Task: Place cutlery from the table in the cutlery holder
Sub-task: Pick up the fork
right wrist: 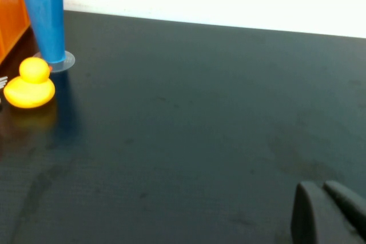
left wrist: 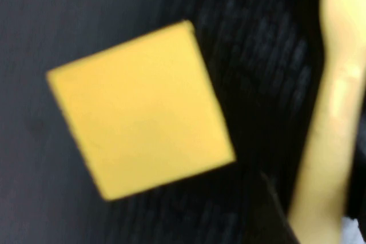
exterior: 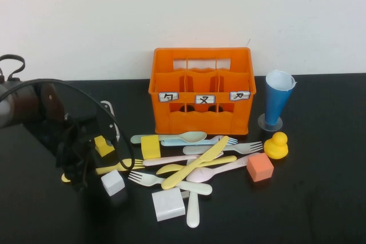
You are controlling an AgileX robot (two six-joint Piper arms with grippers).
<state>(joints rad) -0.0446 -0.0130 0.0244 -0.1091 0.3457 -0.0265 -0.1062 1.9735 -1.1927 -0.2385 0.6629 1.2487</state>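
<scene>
The cutlery (exterior: 194,161) lies in a loose, crossed pile on the black table (exterior: 320,198), just in front of the orange cutlery holder (exterior: 201,90). In the pile, a yellow knife (exterior: 195,163) lies slanted across a pink spoon (exterior: 220,171) and a cream fork (exterior: 166,181), a pale blue-green spoon (exterior: 177,138) lies nearest the holder, and a cream spoon (exterior: 193,210) points toward the near edge. A yellow fork (exterior: 117,167) sticks out of the left side of the pile toward the left arm. The holder stands upright near the back of the table, its compartments showing no cutlery from the high view, with three white labels on its front.

Blocks sit among the cutlery: a yellow one (exterior: 150,147) at the pile's left, two white ones (exterior: 168,204) in front of it, and an orange one (exterior: 259,167) at its right. A yellow duck (exterior: 276,146) sits beside the orange block, and a blue cup (exterior: 278,100) stands upright to the holder's right.

The left gripper (exterior: 94,147) hangs low over the table left of the pile, above a small yellow block (left wrist: 143,118), with the yellow fork's handle (left wrist: 331,112) just beside it; its fingers are partly open. The right gripper (right wrist: 329,212) hovers over bare table well right of the duck, its dark fingertips pressed together and holding nothing.
</scene>
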